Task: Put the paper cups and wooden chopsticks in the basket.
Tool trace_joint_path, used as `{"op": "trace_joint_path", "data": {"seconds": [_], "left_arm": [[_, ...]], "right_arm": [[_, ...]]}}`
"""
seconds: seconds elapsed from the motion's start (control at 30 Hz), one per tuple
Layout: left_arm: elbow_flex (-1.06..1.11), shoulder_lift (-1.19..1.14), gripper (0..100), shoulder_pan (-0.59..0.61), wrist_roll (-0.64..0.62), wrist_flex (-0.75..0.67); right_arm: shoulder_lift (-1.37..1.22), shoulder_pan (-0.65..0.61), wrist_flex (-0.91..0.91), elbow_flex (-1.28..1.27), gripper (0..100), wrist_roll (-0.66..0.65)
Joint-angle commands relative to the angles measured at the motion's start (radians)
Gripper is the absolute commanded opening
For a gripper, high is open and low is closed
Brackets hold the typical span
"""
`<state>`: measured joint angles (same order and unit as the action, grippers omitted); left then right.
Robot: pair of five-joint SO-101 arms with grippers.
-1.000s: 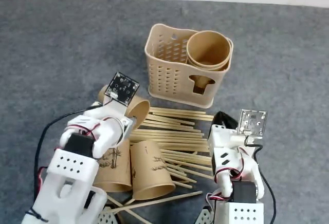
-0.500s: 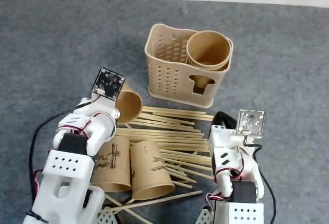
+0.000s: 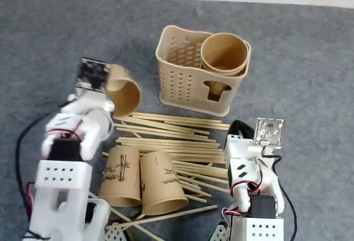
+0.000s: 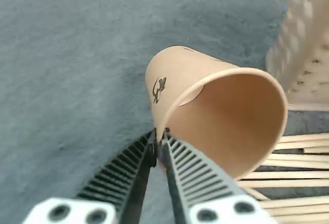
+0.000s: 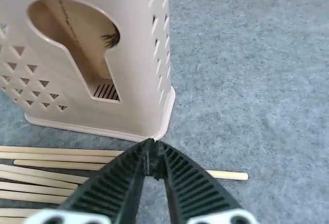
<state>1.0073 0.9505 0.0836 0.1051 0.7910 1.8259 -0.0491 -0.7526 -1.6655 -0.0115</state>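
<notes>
My left gripper (image 4: pixel 159 135) is shut on the rim of a paper cup (image 4: pixel 221 106), which hangs on its side above the grey mat, left of the beige basket (image 3: pixel 176 67). From above, this cup (image 3: pixel 124 90) has its mouth turned towards the chopsticks (image 3: pixel 177 141). The basket holds stacked cups (image 3: pixel 224 53) in its right half. Two more cups (image 3: pixel 121 176) (image 3: pixel 161 181) lie in front of the pile. My right gripper (image 5: pixel 151 154) is shut and empty, low over the chopstick (image 5: pixel 226 174) ends just before the basket (image 5: pixel 128 70).
The chopsticks (image 5: pixel 51 167) are spread in a loose pile between the two arms, some running under the lying cups. Grey mat (image 3: pixel 293 64) lies open to the basket's right and far left. The basket's left half (image 3: pixel 180 53) holds no cup.
The left arm has raised the held cup and carried it left and back, off the chopstick pile. The right arm has stayed still.
</notes>
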Motion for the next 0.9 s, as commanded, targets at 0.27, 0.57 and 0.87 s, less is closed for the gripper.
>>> {"op": "trace_joint_path", "data": {"seconds": [0.27, 0.57, 0.87], "left_arm": [[-0.519, -0.004, 1, 0.048, -0.018, 0.453], [-0.774, -0.004, 1, 0.038, -0.025, 0.535], [-0.849, -0.005, 1, -0.196, -0.098, 0.528]], "right_arm": [[0.015, 0.033, 0.025, -0.012, 0.9, -0.012], [0.015, 0.042, 0.025, -0.012, 0.9, -0.014], [0.015, 0.042, 0.025, -0.015, 0.9, -0.015]]}}
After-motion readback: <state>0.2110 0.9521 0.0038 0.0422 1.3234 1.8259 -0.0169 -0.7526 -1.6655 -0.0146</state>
